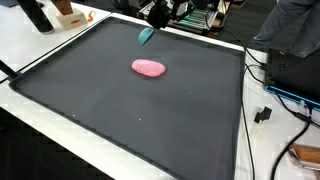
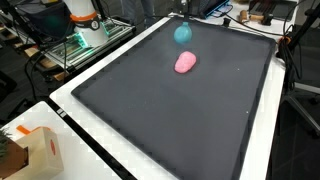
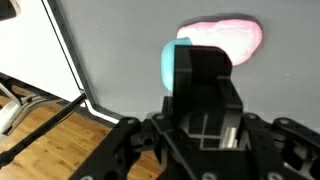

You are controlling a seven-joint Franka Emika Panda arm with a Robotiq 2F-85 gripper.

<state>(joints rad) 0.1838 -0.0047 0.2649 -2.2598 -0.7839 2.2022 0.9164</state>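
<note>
Teal object [image 1: 146, 37], one only, pinched in the closed end effector [image 1: 150, 27] above the far part of one black mat [image 1: 120, 120], one pink lump [image 1: 149, 68] lying on the mat nearby, one cardboard box [image 2: 35, 150] on the white surface [image 1: 50, 50], contents hidden.

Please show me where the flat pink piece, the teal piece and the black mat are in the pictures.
Flat pink oval piece [image 1: 148, 68]: in an exterior view, its middle.
Rounded teal piece [image 2: 183, 33]: in an exterior view, its middle.
Large black mat [image 1: 120, 125]: in an exterior view, a bare part of its surface.
</note>
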